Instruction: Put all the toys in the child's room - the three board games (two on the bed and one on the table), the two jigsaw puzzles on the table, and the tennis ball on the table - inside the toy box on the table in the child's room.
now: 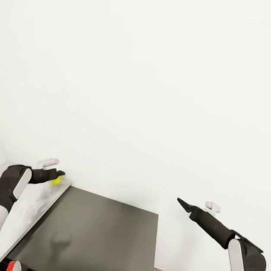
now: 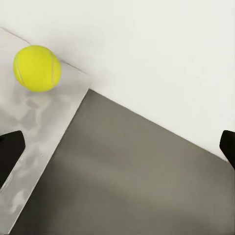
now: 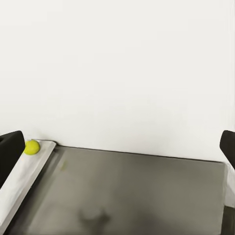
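The tennis ball (image 2: 36,68) sits at the corner of the pale bench (image 2: 34,142), just beyond the wide-open, empty left tool (image 1: 59,175). A clumsy nudge could roll it off. The right tool (image 1: 182,202) hovers empty, opened wide.

A yellow-green tennis ball (image 2: 36,68) rests on the table's (image 2: 44,127) pale grey slab — at its far corner, near the wall
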